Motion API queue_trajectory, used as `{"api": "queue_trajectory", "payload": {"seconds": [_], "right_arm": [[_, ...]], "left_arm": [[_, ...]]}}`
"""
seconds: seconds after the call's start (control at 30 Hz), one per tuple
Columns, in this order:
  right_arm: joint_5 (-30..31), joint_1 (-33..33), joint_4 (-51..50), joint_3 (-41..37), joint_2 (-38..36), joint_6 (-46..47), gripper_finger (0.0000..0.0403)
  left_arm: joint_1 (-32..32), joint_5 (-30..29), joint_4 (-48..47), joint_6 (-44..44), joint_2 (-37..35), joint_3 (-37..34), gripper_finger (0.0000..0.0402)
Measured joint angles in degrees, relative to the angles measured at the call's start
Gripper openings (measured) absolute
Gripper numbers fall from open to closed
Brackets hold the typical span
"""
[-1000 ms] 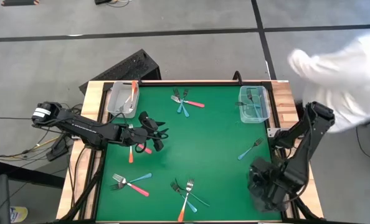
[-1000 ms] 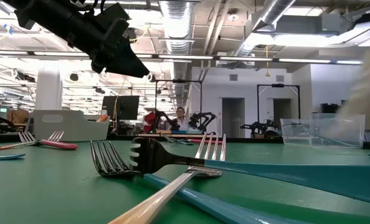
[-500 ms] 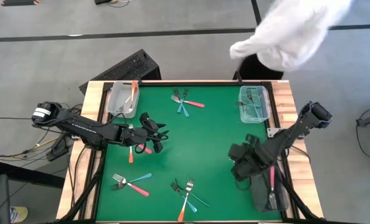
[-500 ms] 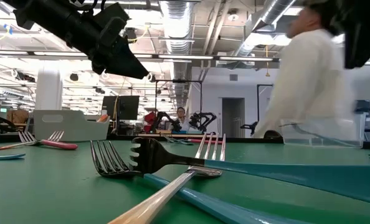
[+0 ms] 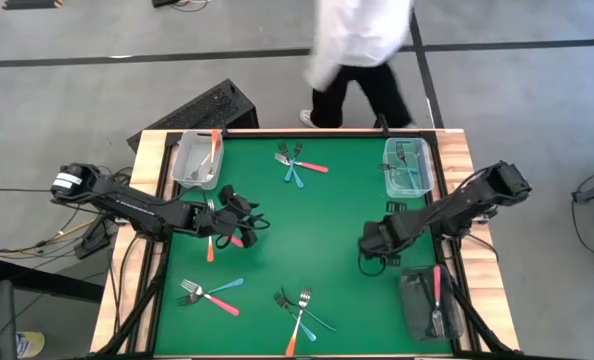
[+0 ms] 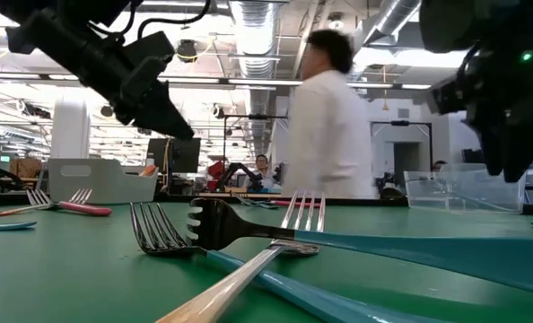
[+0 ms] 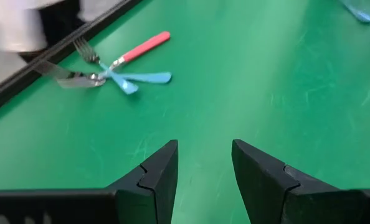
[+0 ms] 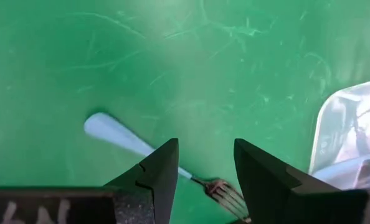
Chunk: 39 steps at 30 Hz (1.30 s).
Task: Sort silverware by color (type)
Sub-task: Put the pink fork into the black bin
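— From above, what are you seeing that the table-level camera is missing?

— The whole layout. The left gripper (image 5: 249,222) is hanging over the pink and orange forks (image 5: 217,240) on the left side of the green mat (image 5: 317,250), and the right gripper (image 5: 369,243) is reaching in from the right edge. A clear bin (image 5: 196,160) at the far left corner is holding an orange fork, another clear bin (image 5: 409,167) at the far right is holding teal ones, and a dark bin (image 5: 429,305) at the near right is holding a pink one. The low camera is mostly filling up with the pile of forks (image 6: 249,238) nearest to it.

— And the wrist cameras?

— The right one is looking straight down on a light blue fork (image 8: 119,138) lying between its own fingers (image 8: 159,177), jaws parted, holding nothing. The left one is showing its fingers (image 7: 157,180) apart over bare mat, with a pink and teal cluster (image 7: 113,65) farther off.

— Anything changing since a moment ago?

— The right arm is swinging out from over the dark bin toward the mat's middle. The person in the white top (image 5: 362,45) is walking leftward behind the table. The left arm is barely shifting.

— How are the arms posed?

— Both are stretching low and inward, the left one nearly level, the right one angling down from the table's right edge.
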Motion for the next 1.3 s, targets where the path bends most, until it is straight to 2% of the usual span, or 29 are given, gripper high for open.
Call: {"api": "queue_trajectory", "payload": {"seconds": [0.13, 0.4, 0.57, 0.67, 0.77, 0.83, 0.93, 1.0, 1.13, 1.3], "right_arm": [[0.0, -0.8, 8.9, 0.0, 0.0, 0.1, 0.018], [-1.3, -0.1, 43.9, 0.1, 0.0, 0.8, 0.018], [-1.5, 0.8, 57.1, 0.1, 0.0, 4.1, 0.018], [0.2, 0.8, 59.9, 0.1, 0.0, 5.2, 0.018], [6.0, 0.8, 61.0, 0.1, 0.0, 6.7, 0.018], [8.8, 0.8, 61.4, 0.1, 0.0, 8.5, 0.018], [9.3, 0.8, 61.6, 0.1, 0.1, 9.2, 0.018], [9.3, 1.3, 61.6, 0.1, 0.1, 8.9, 0.018], [9.3, 1.3, 61.6, 0.1, 0.1, 8.9, 0.018], [9.5, 1.9, 61.6, 0.1, 0.1, 9.7, 0.018]], "left_arm": [[-0.1, 0.1, -0.7, -1.3, 0.0, -0.2, 0.0139], [-1.5, 3.3, -1.1, -1.5, 0.0, -0.2, 0.0139], [-3.6, 6.4, -1.1, -1.9, 0.0, -0.2, 0.0139], [-4.4, 5.4, -1.2, -3.8, 0.0, -0.2, 0.0139], [-4.5, 6.2, -3.7, -7.1, 0.0, -0.2, 0.0139], [-4.5, 9.2, -8.4, -9.3, 0.0, -0.2, 0.0139], [-4.6, 17.1, -18.9, -10.4, 0.0, -0.2, 0.0139], [-4.8, 20.2, -26.0, -10.4, 0.0, -0.2, 0.0139], [-4.8, 18.7, -33.4, -10.3, 0.0, -0.2, 0.0139], [-4.8, 18.7, -35.6, -5.6, 0.0, -0.2, 0.0139]]}}
